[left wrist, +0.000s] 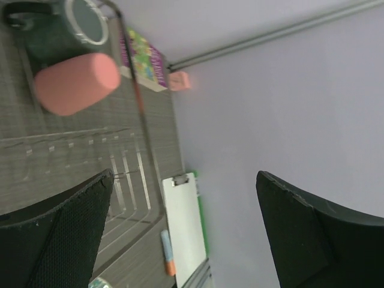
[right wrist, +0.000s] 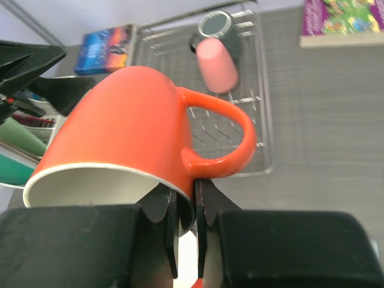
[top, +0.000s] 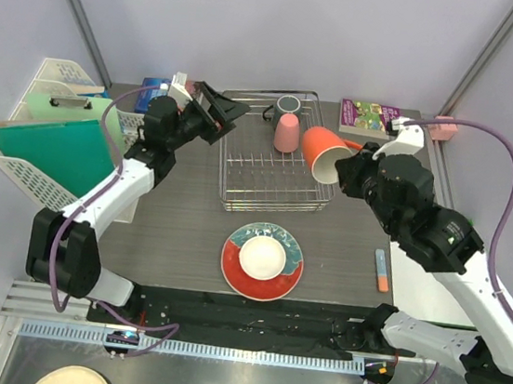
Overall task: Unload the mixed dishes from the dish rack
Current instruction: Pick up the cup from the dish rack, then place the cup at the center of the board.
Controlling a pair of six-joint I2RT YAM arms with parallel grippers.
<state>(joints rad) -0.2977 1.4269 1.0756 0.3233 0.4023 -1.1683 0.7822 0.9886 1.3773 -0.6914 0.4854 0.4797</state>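
My right gripper [top: 339, 169] is shut on the rim of the orange mug [top: 320, 152], holding it tilted above the right edge of the silver wire dish rack [top: 270, 192]. In the right wrist view the jaws [right wrist: 186, 204] pinch the mug's wall [right wrist: 132, 132] beside its handle. A pink cup [top: 287, 133] and a dark grey mug [top: 286, 107] stand at the rack's back. My left gripper [top: 231, 114] is open and empty above the rack's back left corner [left wrist: 184, 180]. The teal plate with a red-orange rim [top: 231, 266] lies on the table in front of the rack, with the small bowl [top: 262, 256] on it.
A white lattice basket [top: 29, 173] holding a green folder [top: 56, 149] stands at the left. A blue book [top: 154, 86] and a purple book [top: 370, 117] lie at the back. A marker [top: 382, 269] lies at the right, next to a white clipboard [left wrist: 183, 222].
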